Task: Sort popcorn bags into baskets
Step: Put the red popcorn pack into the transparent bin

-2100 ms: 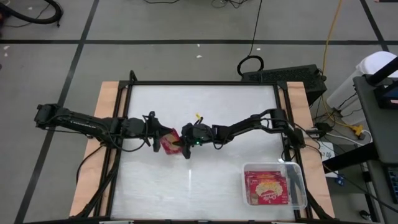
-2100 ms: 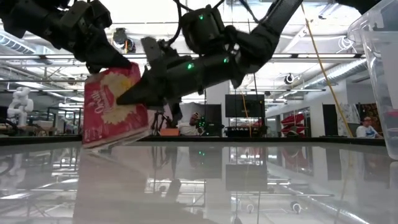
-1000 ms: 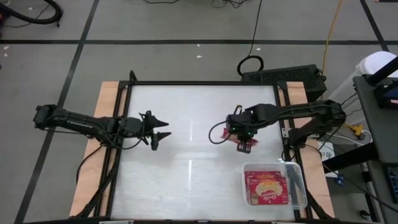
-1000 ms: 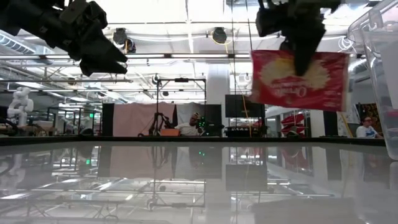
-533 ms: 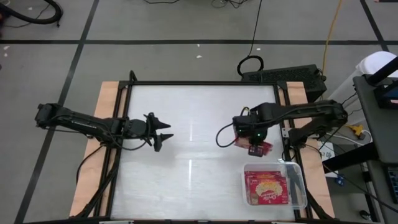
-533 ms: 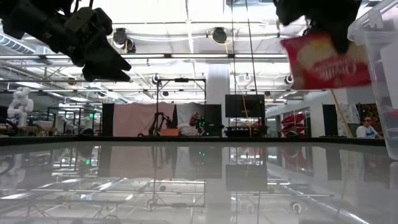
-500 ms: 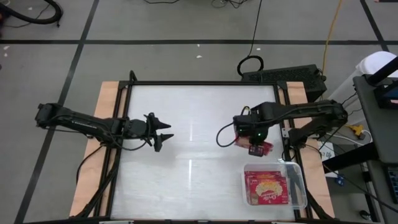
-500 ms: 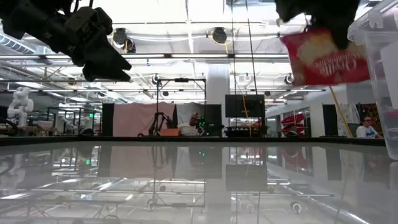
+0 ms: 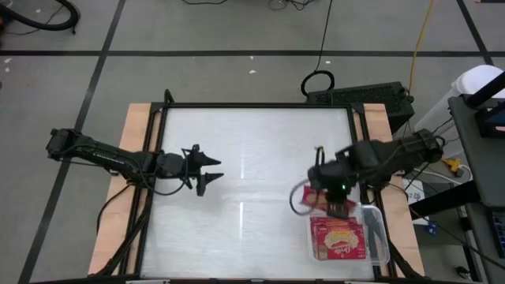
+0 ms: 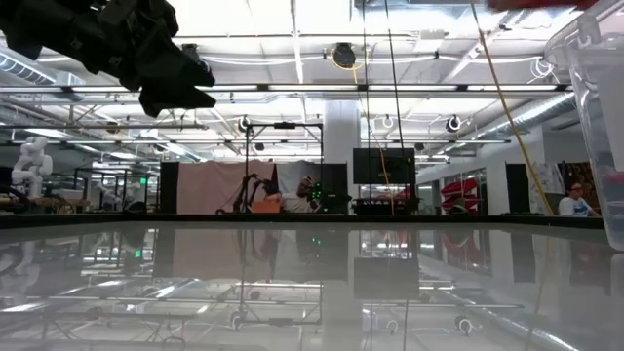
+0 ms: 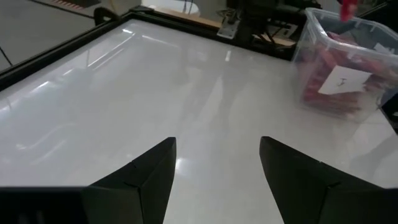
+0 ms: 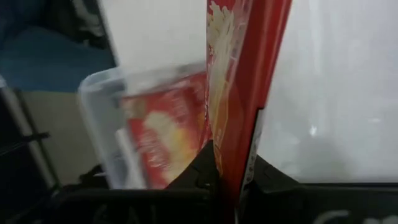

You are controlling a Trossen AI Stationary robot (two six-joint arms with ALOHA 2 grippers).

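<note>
One bag [image 12: 239, 81] is held edge-on in the closed right claw [image 9: 338, 207], its long axis running straight out from the fingers, with the bin [image 9: 382, 244] just below and beyond; the left claw [image 9: 207, 168], gaping empty, is well apart.

held popcorn bag [image 12: 239, 81]: red, yellow-cream popcorn print | bags in bin [image 9: 338, 239]: red with cream oval | bin [image 9: 379, 237]: clear, see-through | bench [image 9: 252, 142]: glossy white, black frame, pale wood edges | pincers [image 9: 207, 173]: black
</note>
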